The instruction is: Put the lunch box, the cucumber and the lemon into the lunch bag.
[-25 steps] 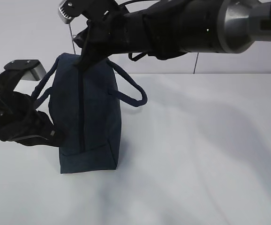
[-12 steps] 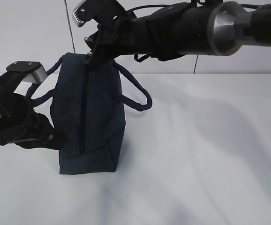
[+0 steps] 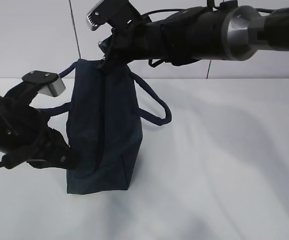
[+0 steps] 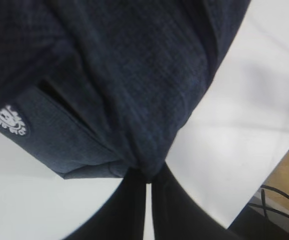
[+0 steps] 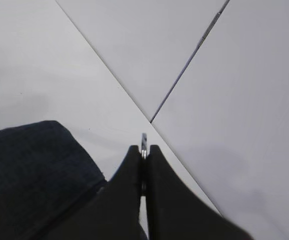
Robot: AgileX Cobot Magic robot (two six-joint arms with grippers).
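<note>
Navy boxy fabric lunch bag (image 3: 104,130) stands left on white table (image 3: 224,165), exterior. Left gripper (image 4: 147,182) pinches bag fabric, left wrist. Right gripper (image 5: 143,152) clamps silver ring pull (image 5: 144,142), right wrist.

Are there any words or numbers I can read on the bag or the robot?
No readable words or numbers anywhere.
The lunch bag has one small white round emblem on its fabric, a picture-like mark; any letters in it are too blurred to read.
</note>
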